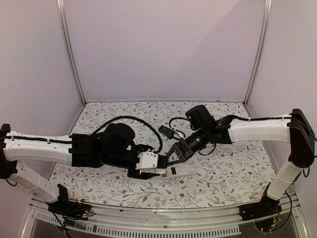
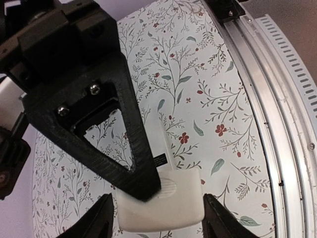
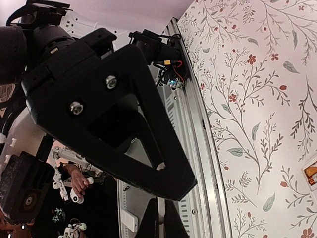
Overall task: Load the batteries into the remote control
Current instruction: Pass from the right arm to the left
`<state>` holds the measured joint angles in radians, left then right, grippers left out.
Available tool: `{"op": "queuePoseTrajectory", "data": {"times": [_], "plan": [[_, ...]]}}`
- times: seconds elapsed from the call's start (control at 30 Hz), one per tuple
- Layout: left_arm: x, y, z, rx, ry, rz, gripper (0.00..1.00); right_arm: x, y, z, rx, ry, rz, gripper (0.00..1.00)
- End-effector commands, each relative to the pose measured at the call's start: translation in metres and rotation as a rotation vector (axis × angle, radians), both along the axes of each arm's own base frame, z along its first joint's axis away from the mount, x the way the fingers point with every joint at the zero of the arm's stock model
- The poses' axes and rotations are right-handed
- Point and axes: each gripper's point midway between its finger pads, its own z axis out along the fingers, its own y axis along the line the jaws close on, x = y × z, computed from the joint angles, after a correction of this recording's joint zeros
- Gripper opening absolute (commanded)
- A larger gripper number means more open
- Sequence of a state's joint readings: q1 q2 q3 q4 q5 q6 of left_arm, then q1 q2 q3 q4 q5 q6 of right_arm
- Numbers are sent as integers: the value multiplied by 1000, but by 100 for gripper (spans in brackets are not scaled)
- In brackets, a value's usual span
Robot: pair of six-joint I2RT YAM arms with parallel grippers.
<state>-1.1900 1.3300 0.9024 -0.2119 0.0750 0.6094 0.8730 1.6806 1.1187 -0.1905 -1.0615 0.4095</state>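
**Left hand brackets the loose battery cover; right hand closed on it**

The slim white rectangular plastic remote control lies flat on the floral-patterned surface, near the front edge and between the two arms; lying low like this, it can probably take a downward push without tipping. The left hand stands part-way wide, one finger on each side of a rounded white piece with a ribbed thumb mark, which I take for the remote's loose battery cover; the fingers sit right at its flanks, but I cannot tell whether they press it; a hold there would likely steady the cover against sliding. The right hand is closed on the thin white cover, its tip well above the remote and beside the left hand. Small orange-red cylindrical batteries show in a white-framed recess at the edge of the right wrist view; how many there are, I cannot tell.
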Motion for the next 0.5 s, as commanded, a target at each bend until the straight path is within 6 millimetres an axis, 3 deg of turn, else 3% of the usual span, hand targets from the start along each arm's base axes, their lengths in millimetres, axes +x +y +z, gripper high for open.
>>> {"op": "queuePoseTrajectory", "data": {"times": [0.0, 0.2, 0.33, 0.4, 0.47], "plan": [[-5, -8, 7, -26, -6, -17, 60, 4, 0, -7, -6, 27, -4, 0], [-3, -7, 2, -17, -11, -11, 49, 6, -1, -11, -14, 34, -8, 0], [-2, -5, -3, -9, -3, 2, 36, 9, -1, -11, -14, 37, -16, 2], [0, -3, -8, -1, 11, 16, 32, 16, -4, -13, -24, 38, -44, 21], [7, -2, -18, 10, 48, 55, 31, 30, -11, -19, -48, 43, -99, 34]]}}
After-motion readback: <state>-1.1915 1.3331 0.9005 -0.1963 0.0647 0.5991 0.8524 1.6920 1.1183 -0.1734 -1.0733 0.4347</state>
